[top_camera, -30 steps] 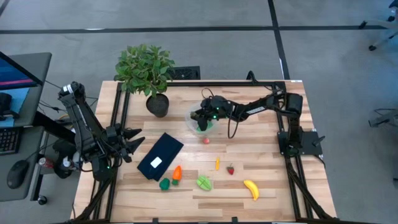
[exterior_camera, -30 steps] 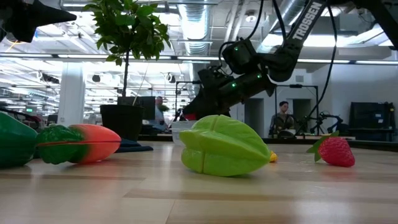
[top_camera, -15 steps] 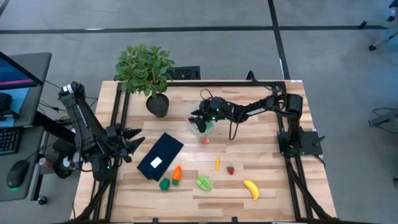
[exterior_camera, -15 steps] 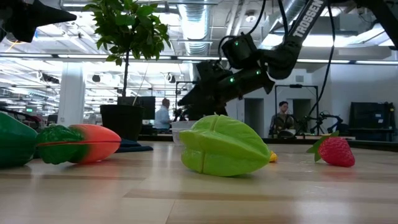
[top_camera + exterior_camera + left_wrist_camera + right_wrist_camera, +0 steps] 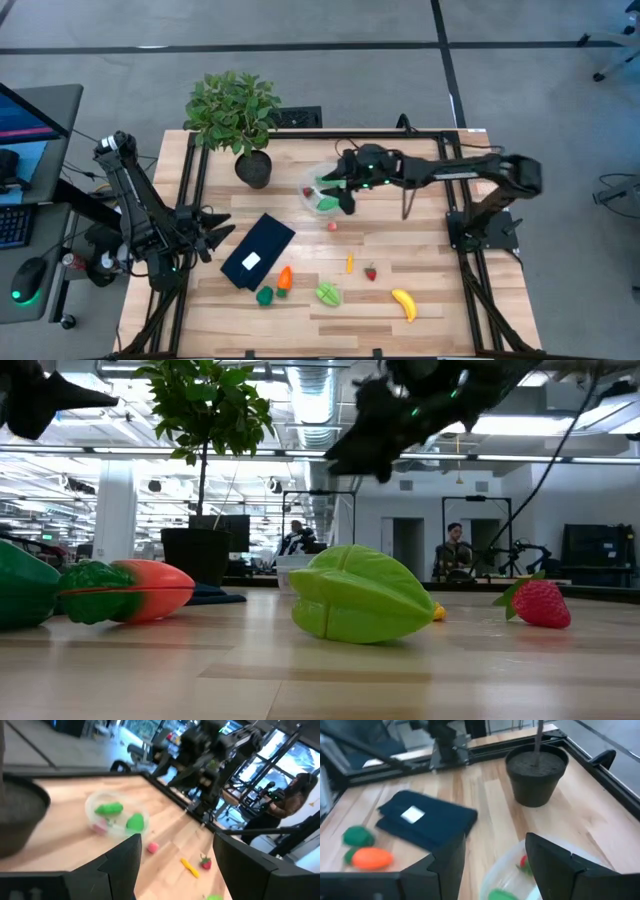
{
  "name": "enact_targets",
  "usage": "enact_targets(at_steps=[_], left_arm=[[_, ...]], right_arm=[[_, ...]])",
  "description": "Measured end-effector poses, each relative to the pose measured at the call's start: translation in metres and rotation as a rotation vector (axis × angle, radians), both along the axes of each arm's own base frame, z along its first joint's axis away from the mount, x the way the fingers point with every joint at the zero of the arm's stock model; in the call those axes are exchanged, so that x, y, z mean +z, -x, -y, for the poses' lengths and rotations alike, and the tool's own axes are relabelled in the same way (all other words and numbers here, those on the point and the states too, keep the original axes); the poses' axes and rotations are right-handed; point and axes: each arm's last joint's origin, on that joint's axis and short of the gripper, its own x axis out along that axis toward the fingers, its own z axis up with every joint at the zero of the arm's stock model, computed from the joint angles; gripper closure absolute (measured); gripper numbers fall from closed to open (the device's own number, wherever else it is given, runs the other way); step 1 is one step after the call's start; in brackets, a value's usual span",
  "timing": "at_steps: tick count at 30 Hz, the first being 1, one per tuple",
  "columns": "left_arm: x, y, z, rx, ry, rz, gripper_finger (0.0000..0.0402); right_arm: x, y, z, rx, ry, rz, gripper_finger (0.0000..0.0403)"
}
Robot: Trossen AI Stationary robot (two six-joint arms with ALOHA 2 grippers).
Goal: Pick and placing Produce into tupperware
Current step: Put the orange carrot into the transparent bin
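The round clear tupperware (image 5: 322, 194) stands on the table's far middle, right of the plant pot, and holds green pieces (image 5: 109, 809) and a small red one (image 5: 523, 861). My right gripper (image 5: 337, 190) hovers open just above its right rim, holding nothing. Loose produce lies nearer: a small red piece (image 5: 331, 226), a thin yellow-orange piece (image 5: 349, 263), a strawberry (image 5: 371, 272), a banana (image 5: 403, 303), a green star-shaped fruit (image 5: 328, 294), an orange carrot (image 5: 285, 277) and a round green piece (image 5: 265, 295). My left gripper (image 5: 222, 232) waits open at the table's left side.
A leafy potted plant (image 5: 235, 112) stands at the far left in a dark pot (image 5: 254, 168). A dark flat rectangle with a white label (image 5: 258, 250) lies between the left gripper and the produce. Bare wood shows to the right of the tupperware. People show in the room beyond.
My right gripper has risen out of the tupperware and drawn slightly toward the table's right, with the arm stretching out higher. The green pieces stay in the tupperware.
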Motion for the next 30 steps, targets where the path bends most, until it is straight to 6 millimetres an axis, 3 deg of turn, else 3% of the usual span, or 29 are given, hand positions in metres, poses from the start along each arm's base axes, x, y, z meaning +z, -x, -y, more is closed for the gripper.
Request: enact_targets(at_steps=[8, 13, 19, 30], left_arm=[[-0.001, -0.001, 0.002, -0.019, 0.095, -0.033, 0.0165], [-0.002, -0.006, 0.006, -0.074, 0.034, -0.150, 0.0165], [-0.006, -0.016, 0.009, -0.102, -0.054, -0.259, 0.0165], [-0.015, -0.035, 0.001, 0.036, -0.109, -0.318, 0.0165]], right_arm=[[0.032, 0.045, -0.021, 0.032, -0.029, -0.129, 0.0214], [0.041, 0.070, -0.037, 0.063, -0.048, -0.220, 0.0221], [0.048, 0.100, -0.051, 0.020, -0.048, -0.337, 0.0229], [0.044, 0.147, -0.073, -0.105, -0.085, -0.506, 0.0230]])
